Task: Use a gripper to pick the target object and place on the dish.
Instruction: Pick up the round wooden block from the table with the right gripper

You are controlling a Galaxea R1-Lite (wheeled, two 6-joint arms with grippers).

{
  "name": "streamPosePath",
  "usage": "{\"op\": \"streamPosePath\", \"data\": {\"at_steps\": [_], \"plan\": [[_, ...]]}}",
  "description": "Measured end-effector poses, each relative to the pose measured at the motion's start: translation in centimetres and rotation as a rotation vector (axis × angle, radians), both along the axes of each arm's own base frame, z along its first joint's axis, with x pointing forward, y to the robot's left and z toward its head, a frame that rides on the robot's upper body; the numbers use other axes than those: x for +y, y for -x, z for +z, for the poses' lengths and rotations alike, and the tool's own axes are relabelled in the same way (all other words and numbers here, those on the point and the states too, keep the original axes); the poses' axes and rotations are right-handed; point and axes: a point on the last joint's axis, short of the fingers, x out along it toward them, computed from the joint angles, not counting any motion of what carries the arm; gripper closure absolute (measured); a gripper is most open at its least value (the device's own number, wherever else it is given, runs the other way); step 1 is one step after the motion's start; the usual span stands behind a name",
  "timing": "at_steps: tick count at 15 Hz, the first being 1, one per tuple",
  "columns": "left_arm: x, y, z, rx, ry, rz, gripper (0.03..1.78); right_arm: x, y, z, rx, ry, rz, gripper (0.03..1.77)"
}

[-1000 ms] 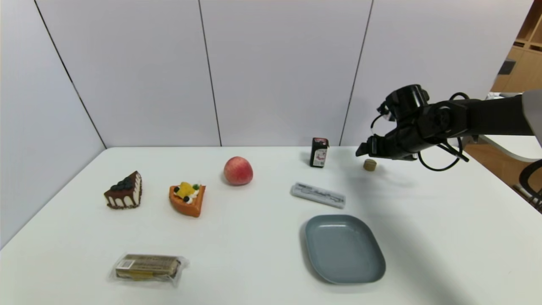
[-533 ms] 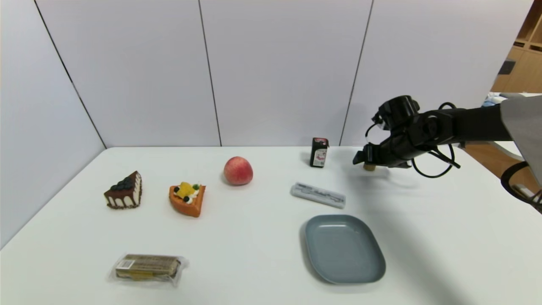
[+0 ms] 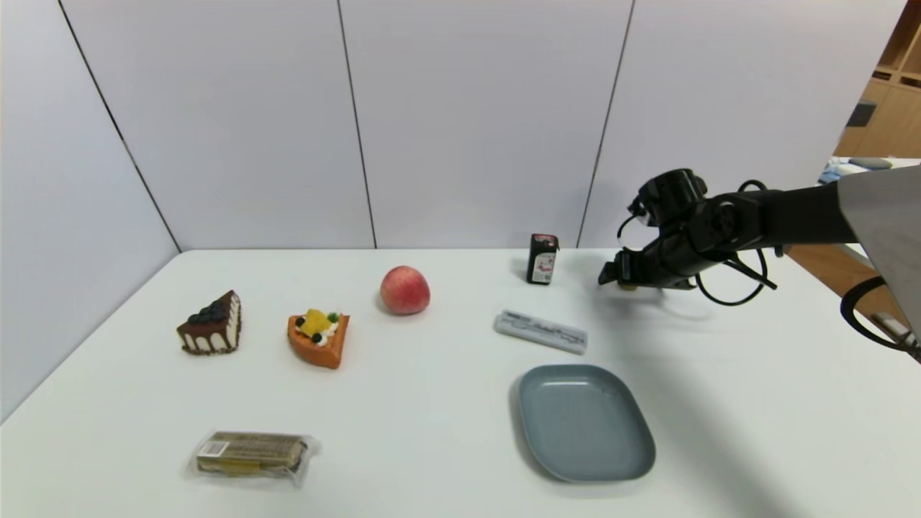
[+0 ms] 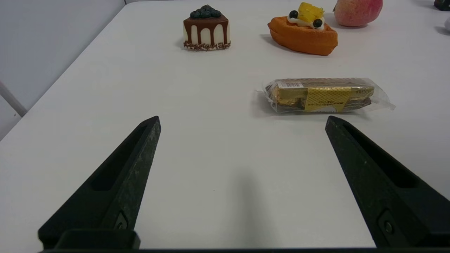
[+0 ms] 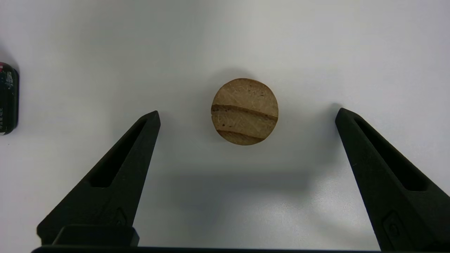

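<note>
White bench (image 3: 432,432) fills the room, with pale wall panels behind. At about one o'clock from the grey-blue dish (image 3: 584,423), the right pincer (image 3: 627,277) reaches in from the right and tips down over the target object (image 5: 244,111), a little round wood piece. Its fingers (image 5: 119,168) are spread wide, one on each side, not touching it. From the head view the wood piece is almost fully hidden under the black hand. The left pincer (image 4: 242,121) sits low, spread wide, near the wrapped snack (image 4: 325,95).
</note>
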Motion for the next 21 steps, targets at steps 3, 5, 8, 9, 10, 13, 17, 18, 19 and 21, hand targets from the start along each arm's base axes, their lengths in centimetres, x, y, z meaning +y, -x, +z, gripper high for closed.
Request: {"op": "streamPosePath", "data": {"at_steps": [3,5,8,9,10,13,17,18,19,21], "plan": [[0.0,0.0,0.0,0.0,0.0,0.001,0.12,0.0,-0.07,-0.07,0.001,0.002,0.0,0.09],[0.0,0.0,0.0,0.0,0.0,0.001,0.12,0.1,-0.12,-0.1,0.0,0.002,0.003,0.09],[0.0,0.0,0.0,0.0,0.0,0.001,0.12,0.19,-0.21,-0.1,-0.002,0.002,0.005,0.09],[0.0,0.0,0.0,0.0,0.0,0.001,0.12,0.17,-0.21,-0.1,-0.002,0.002,0.004,0.09],[0.0,0.0,0.0,0.0,0.0,0.001,0.12,0.15,-0.22,-0.12,-0.002,0.002,0.003,0.09],[0.0,0.0,0.0,0.0,0.0,0.001,0.12,0.11,-0.23,-0.17,-0.001,0.002,0.001,0.48],[0.0,0.0,0.0,0.0,0.0,0.001,0.12,0.1,-0.13,-0.11,0.001,-0.002,-0.002,0.96],[0.0,0.0,0.0,0.0,0.0,0.001,0.12,0.14,-0.1,-0.12,0.001,-0.003,-0.002,1.06],[0.0,0.0,0.0,0.0,0.0,0.001,0.12,0.16,-0.08,-0.08,0.001,-0.004,-0.002,1.33],[0.0,0.0,0.0,0.0,0.0,0.001,0.12,0.23,0.01,-0.08,0.003,-0.005,0.002,1.33]]}}
